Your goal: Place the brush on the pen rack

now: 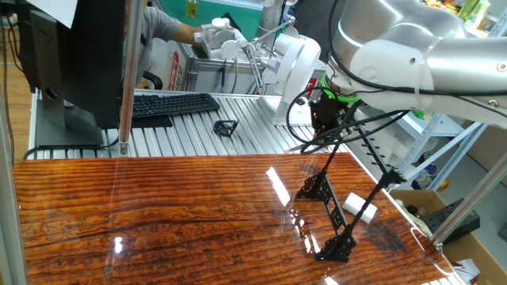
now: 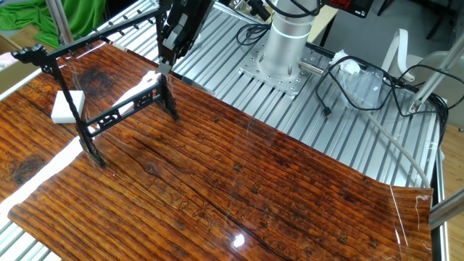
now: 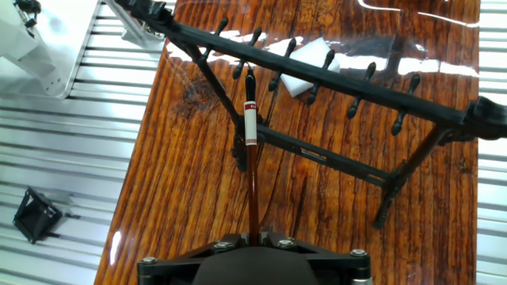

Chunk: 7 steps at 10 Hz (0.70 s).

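End effector (image 3: 253, 237) sits nearest the lens in the hand view, jaws nearly closed, pinched on the brush (image 3: 253, 170). Brush runs straight up the frame from the fingers: dark reddish shaft, pale silvery band, dark tip.

Left to right in the hand view: small black wire frame (image 3: 36, 215) on the ribbed metal at far left, well apart from everything. Then the wooden desk (image 3: 182, 198). Then the brush, tip just below the pen rack's (image 3: 333, 79) top bar, near the left-hand pegs. Whether the tip touches the bar or a peg, cannot tell. Rack bar slants across the upper frame with a row of short pegs hanging off it, legs down to the desk on the right. White block (image 3: 313, 59) lies on the desk behind the bar.

In the other fixed view the end effector (image 2: 165, 67) hangs over the right end of the rack (image 2: 109, 119), white block (image 2: 69, 106) to the left.

Progress, judged: pickup done, brush carried to the rack and lined up. Left: set the brush onto the pegs, open the jaws, back away. Not yet resting on the rack as far as visible.
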Available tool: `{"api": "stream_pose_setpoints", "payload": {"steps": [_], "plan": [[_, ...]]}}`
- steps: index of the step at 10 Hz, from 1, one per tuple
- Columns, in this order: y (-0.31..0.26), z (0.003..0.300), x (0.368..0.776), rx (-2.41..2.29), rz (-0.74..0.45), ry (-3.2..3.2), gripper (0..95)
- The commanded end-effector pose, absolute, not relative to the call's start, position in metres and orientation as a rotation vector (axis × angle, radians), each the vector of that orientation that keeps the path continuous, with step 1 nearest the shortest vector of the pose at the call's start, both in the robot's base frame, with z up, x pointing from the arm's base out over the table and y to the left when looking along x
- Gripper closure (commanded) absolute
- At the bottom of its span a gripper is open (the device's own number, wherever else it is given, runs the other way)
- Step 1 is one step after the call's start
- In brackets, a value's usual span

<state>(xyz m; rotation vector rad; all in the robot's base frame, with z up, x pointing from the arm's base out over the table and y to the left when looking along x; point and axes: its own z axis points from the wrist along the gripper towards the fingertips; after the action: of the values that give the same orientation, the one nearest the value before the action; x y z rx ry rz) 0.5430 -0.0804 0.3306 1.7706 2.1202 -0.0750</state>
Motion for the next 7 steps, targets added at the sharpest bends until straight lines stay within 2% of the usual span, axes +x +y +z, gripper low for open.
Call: {"api": "stream_pose_setpoints", "payload": {"steps": [1, 7], "plan": [[-0.0844, 0.3288, 0.5464, 1.766, -0.066, 2.131, 95.0], [-0.0940, 0.3276, 0.5521, 1.739, -0.069, 2.145, 95.0]]}}
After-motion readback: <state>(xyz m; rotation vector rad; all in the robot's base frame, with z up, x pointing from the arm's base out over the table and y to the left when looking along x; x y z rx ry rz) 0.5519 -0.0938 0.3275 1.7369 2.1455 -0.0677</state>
